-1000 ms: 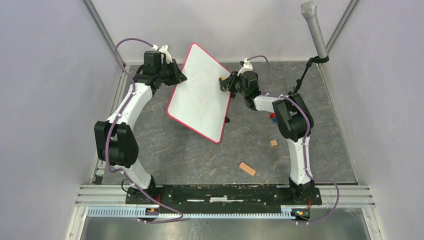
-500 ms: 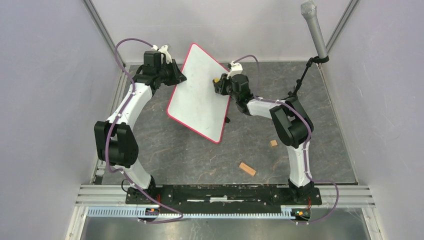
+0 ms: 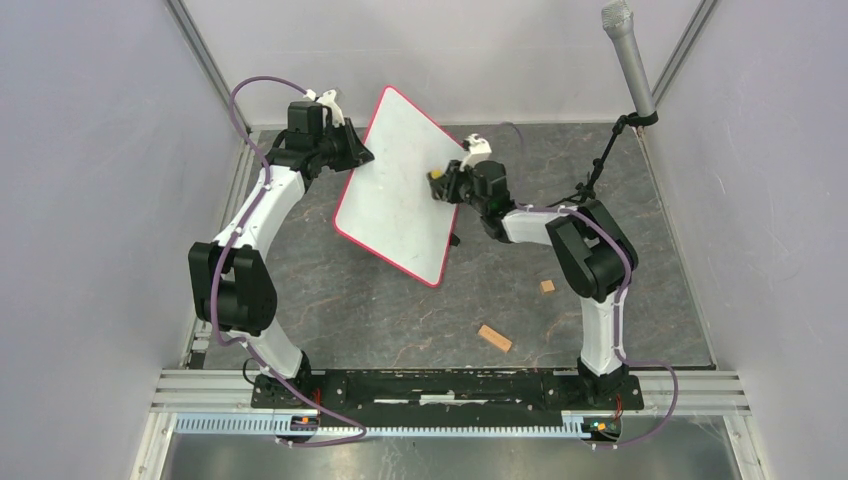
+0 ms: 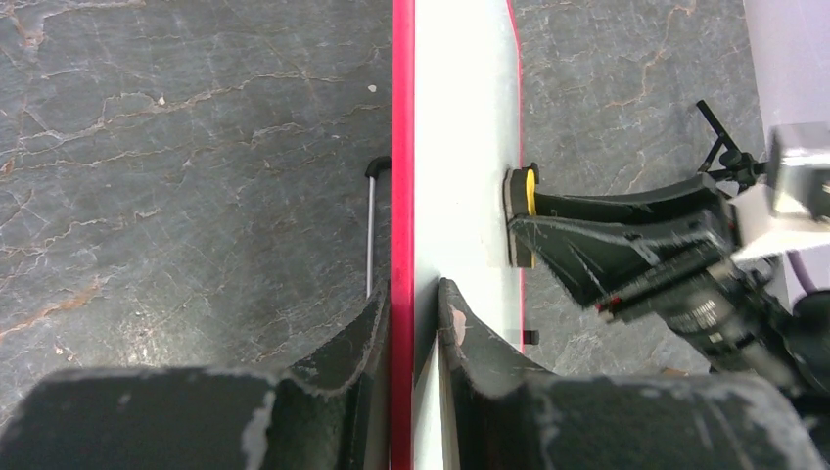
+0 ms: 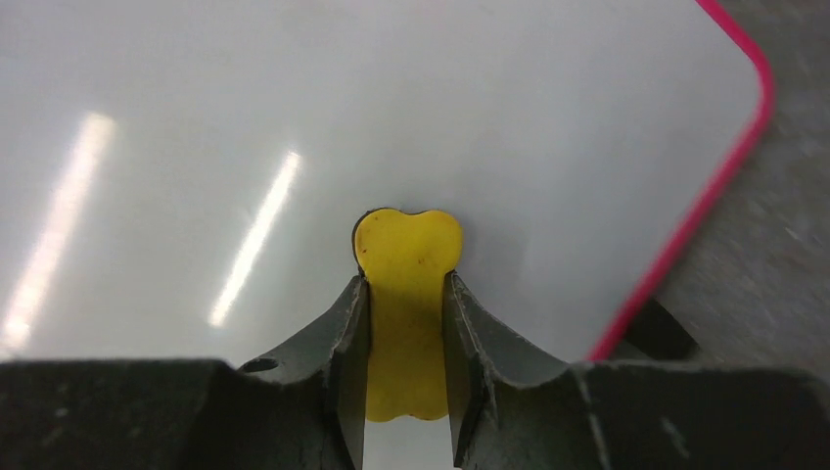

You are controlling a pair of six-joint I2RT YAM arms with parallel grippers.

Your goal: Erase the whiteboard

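Whiteboard [image 3: 400,190] stands tilted up off the bench [image 3: 400,320] in the top view, near the far edge and left of the middle, low corner pointing toward the bench centre. Left gripper [image 3: 350,152] is at the board's left edge. Right gripper [image 3: 445,182] meets the white face from the right side. Two wooden blocks [image 3: 494,338] lie well apart from it toward the near right, and a microphone [image 3: 628,60] stands at the far right corner.

Left wrist view: board seen edge-on, left gripper clenched across its thickness with the red rim [image 4: 402,147] between the fingers. Yellow eraser [image 4: 530,188] looks pressed flat on the visible white face.

Right wrist view: right gripper clamped on the eraser, whose felt end sits against the board near the rounded corner. No writing shows on the surface in frame.

Handling, as a judgement: board looks thin, light and stiff, with a slick face that offers no purchase, so the rim is the place to pinch, across the thickness. Held at one edge only, it can pivot under wiping pressure, so strokes should stay light and run toward the clamped side.
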